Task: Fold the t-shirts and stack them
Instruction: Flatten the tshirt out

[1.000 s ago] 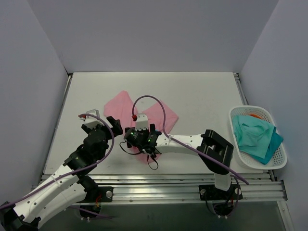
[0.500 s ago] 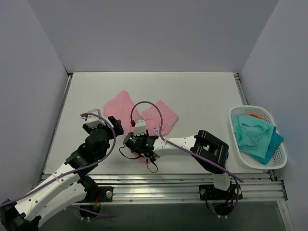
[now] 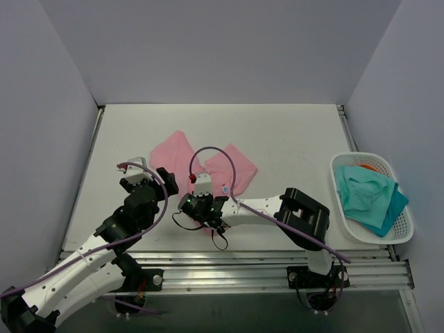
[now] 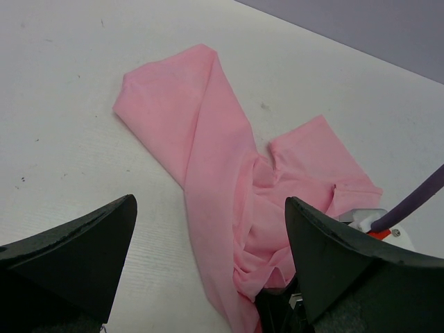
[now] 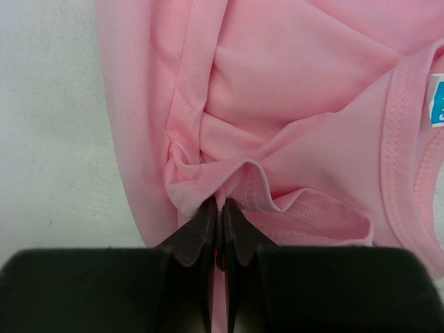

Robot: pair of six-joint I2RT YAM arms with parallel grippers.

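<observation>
Right end effector (image 5: 220,206) pinches a bunched fold of the t-shirt (image 5: 298,83); left end effector (image 4: 210,208) spread wide above it. Looks soft, limp; best gripped at hems.

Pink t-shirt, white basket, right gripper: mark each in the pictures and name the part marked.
pink t-shirt (image 4: 208,159), left wrist view, long folded panel.
white basket (image 3: 406,233), top external view, near right rim corner.
right gripper (image 5: 220,208), right wrist view, between fingertips pinching cloth.

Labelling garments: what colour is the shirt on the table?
The shirt is plain light pink; left wrist view shows it best.
</observation>
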